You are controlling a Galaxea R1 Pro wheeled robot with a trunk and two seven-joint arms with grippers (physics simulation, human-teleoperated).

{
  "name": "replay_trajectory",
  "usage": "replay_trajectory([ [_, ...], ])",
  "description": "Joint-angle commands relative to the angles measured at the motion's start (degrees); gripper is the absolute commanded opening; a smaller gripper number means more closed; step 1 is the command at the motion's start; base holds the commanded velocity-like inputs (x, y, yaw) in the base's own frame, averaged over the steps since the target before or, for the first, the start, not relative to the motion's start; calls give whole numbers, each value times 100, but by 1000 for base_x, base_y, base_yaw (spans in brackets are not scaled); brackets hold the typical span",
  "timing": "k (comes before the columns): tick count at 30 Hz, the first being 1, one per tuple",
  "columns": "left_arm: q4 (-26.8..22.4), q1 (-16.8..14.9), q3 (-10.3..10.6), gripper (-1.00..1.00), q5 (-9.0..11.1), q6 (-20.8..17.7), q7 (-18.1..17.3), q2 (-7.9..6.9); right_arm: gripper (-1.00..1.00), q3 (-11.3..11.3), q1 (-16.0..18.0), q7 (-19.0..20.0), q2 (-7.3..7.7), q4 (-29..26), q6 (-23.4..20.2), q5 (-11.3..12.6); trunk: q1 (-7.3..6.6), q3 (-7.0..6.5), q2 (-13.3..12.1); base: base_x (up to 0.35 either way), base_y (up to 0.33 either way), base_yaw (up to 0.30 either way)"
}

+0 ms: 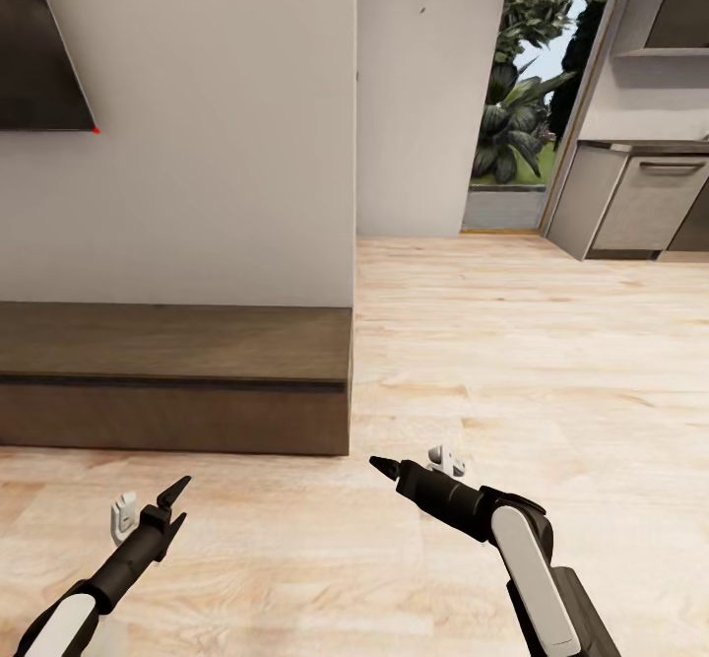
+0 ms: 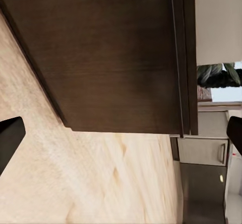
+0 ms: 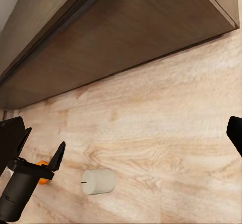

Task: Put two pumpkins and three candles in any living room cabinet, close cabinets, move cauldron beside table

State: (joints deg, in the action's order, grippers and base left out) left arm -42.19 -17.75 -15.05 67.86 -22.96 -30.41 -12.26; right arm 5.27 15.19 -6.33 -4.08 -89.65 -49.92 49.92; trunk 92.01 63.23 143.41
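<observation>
Facing the long dark-brown cabinet [image 1: 177,381] at ten o'clock in the head view, fronts flush and closed, low against the white wall [image 1: 197,194]. Dark TV screen [image 1: 39,41] up at eleven o'clock. Pale wood floor [image 1: 532,361] running off toward one o'clock, to a window with green plants [image 1: 522,76] and grey kitchen cupboards [image 1: 640,199].

Left gripper [image 1: 175,506] down at seven o'clock, low over the floor, fingers splayed and holding nothing. Right gripper [image 1: 386,466] at five o'clock, pointing toward the cabinet's end; jaws parted wide in its wrist view, nothing between them.

In the right wrist view: one candle [image 3: 98,181], short pale cylinder, standing upright on the floor, well apart from the cabinet front. Just beside it, a sliver of orange pumpkin [image 3: 43,178] peeking out behind the left gripper's black fingers [image 3: 56,158]. Pumpkin and candle do not touch.
</observation>
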Motion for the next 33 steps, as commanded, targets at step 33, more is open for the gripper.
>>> replay_trajectory([
  [33, 0, 0, -5, 100, -19, 25, 27, 13, 100, 0, 0, 0, 3, 0, 0, 0, 0, 0, 0, 227, -42, 0],
])
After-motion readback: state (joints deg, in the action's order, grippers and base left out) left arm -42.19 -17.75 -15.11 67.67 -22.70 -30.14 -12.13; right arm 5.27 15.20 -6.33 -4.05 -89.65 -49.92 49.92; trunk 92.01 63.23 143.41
